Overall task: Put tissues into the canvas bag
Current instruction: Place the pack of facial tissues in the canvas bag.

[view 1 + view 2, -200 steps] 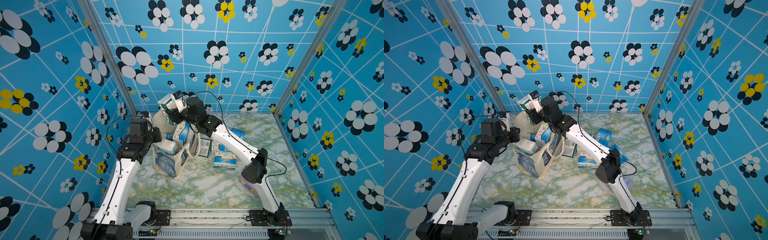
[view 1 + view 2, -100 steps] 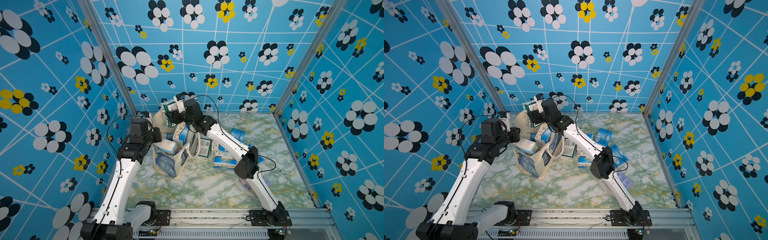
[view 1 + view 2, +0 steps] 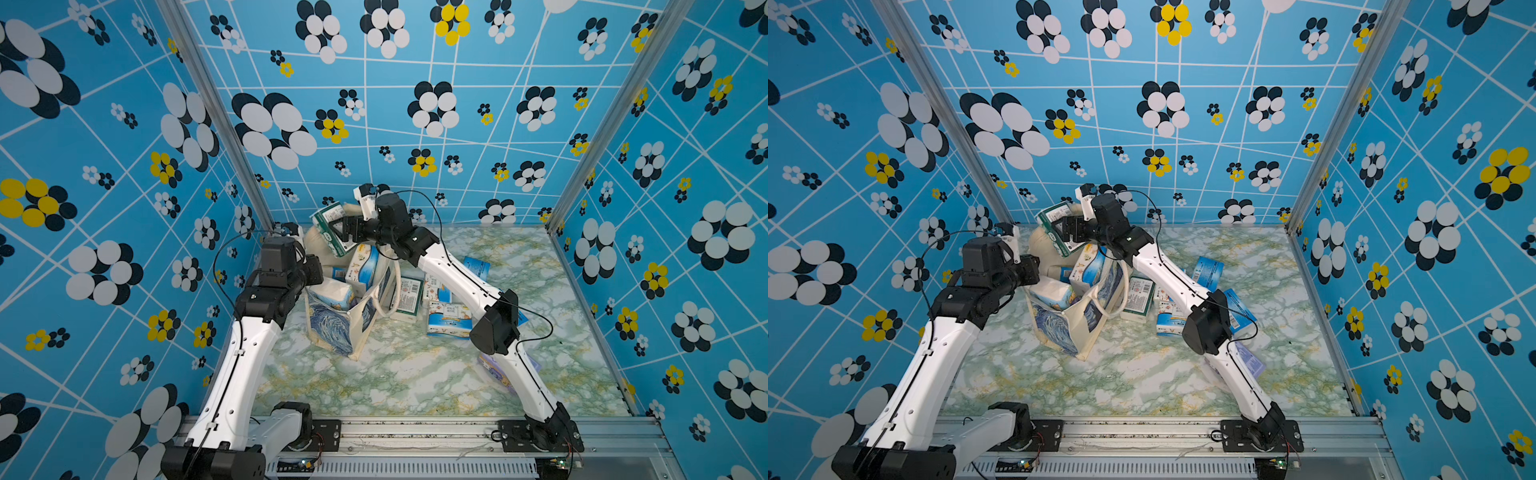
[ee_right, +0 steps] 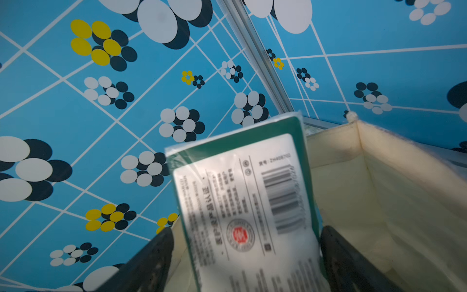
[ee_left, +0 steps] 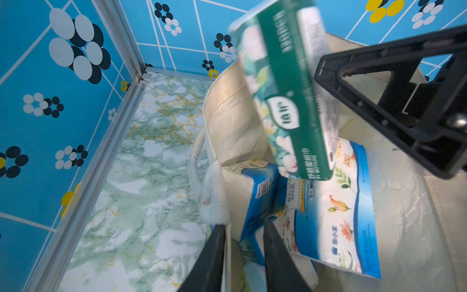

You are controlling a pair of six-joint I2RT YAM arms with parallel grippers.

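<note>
Green-and-white tissue pack [image 4: 247, 202] is between the fingers [image 4: 151, 257] of the right gripper [image 4: 247, 233]. Its white label and barcode face the wrist camera, and its outline is blurred. The fingers are spread wide with a sliver of gap on either side of the pack, so nothing is clamped.

In both top views the pack [image 3: 330, 226] [image 3: 1054, 228] is tilted and off the table, at the far end of the canvas bag [image 3: 336, 328]. The left wrist view puts it over the bag's open mouth, with its lower corner overlapping the packs inside. Whether it touches them I cannot tell.

The bag stands on the marble-pattern tabletop [image 3: 415, 382] close to the left arm. Blue swirl print [image 3: 1054, 328] faces the near side, and a cream loop handle [image 3: 380, 299] droops over the side toward the right arm.

The left gripper [image 5: 243, 227] is narrow, its two fingers pinching the cream rim of the bag just below a handle root [image 5: 212, 207].

Inside the bag are several blue-and-white packs, among them a broad floral one [image 5: 333, 209] and a smaller one with a barcode [image 5: 260, 192].

Loose on the table on the right arm's side:
- a green-labelled pack [image 3: 409, 297] just beside the bag
- a blue-and-white cluster [image 3: 446, 322]
- one blue pack farther back [image 3: 476, 266]
- a lavender pack [image 3: 494, 370] partly under the right forearm
</note>
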